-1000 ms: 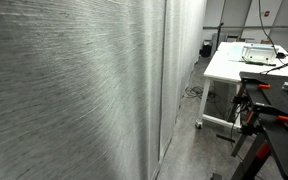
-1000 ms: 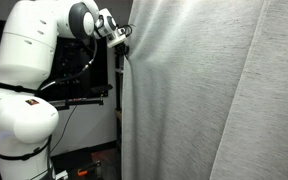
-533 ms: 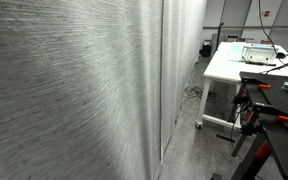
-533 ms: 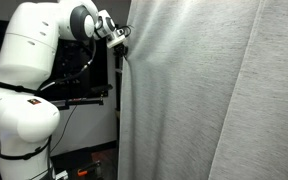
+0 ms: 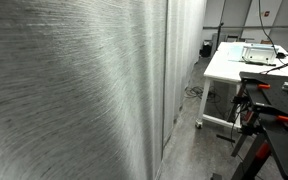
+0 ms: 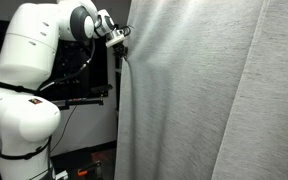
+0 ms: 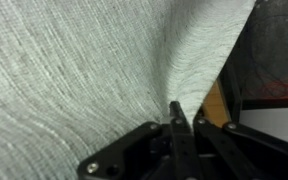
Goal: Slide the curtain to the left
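Note:
The curtain (image 6: 214, 95) is a tall light grey-white pleated fabric that fills most of both exterior views (image 5: 74, 100). In an exterior view the white arm reaches to the curtain's left edge near the top, and my gripper (image 6: 123, 45) pinches that edge. In the wrist view the black fingers (image 7: 179, 118) are pressed together on the curtain's edge fold (image 7: 104, 60). The fingertips are in plain view in front of the fabric.
The robot's white base and body (image 6: 24, 90) stand left of the curtain, with a dark monitor or frame (image 6: 99, 70) behind. On the other side stand a white table (image 5: 234, 65) with equipment and a black stand with red clamps (image 5: 269, 120).
The curtain's left edge has shifted slightly to the left with the gripper holding it; folds in the fabric have moved a little.

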